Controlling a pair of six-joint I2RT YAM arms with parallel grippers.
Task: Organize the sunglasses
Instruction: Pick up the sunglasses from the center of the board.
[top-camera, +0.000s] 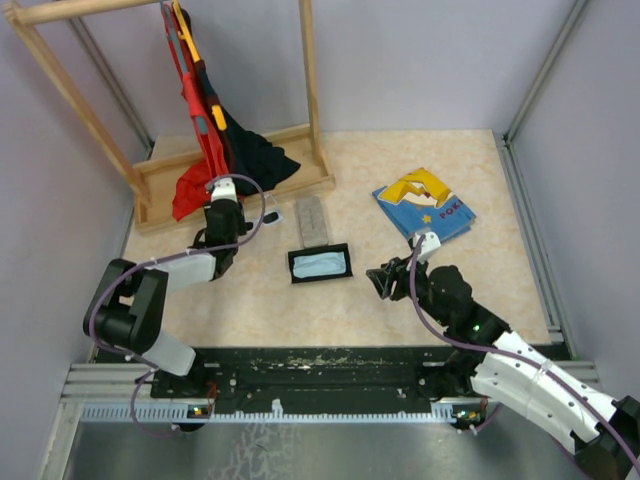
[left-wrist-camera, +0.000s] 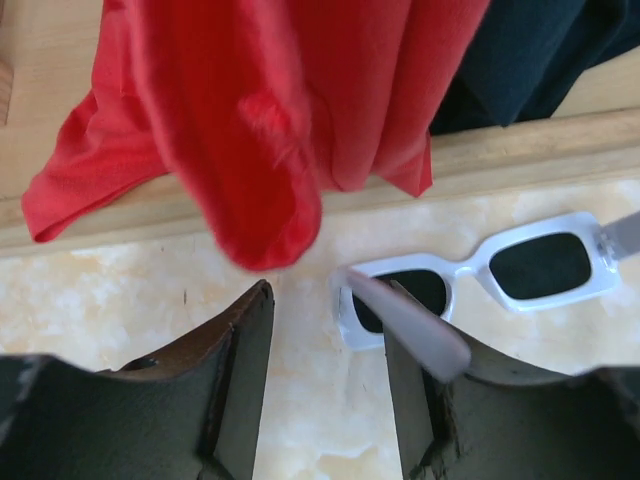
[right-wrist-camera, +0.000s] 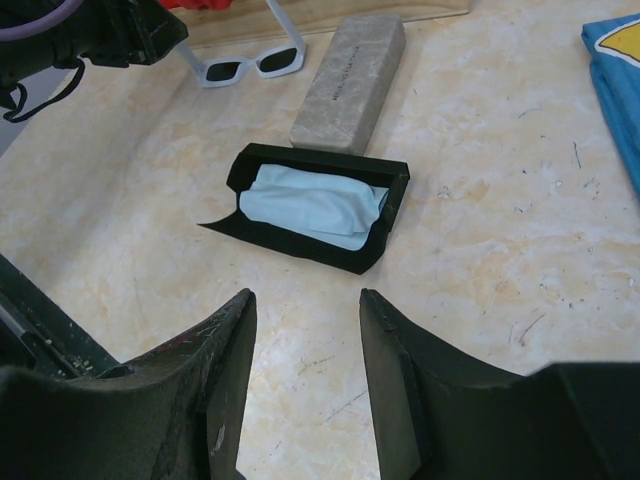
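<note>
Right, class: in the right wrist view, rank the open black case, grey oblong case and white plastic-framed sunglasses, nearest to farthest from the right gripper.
1. Open black case, straight ahead.
2. Grey oblong case, just behind it.
3. White plastic-framed sunglasses, far upper left.

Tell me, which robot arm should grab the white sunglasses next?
The left one, probably. The left gripper hangs open right at the white sunglasses, almost touching their near arm. The right gripper is farther off, open, with the black case between it and them.
</note>
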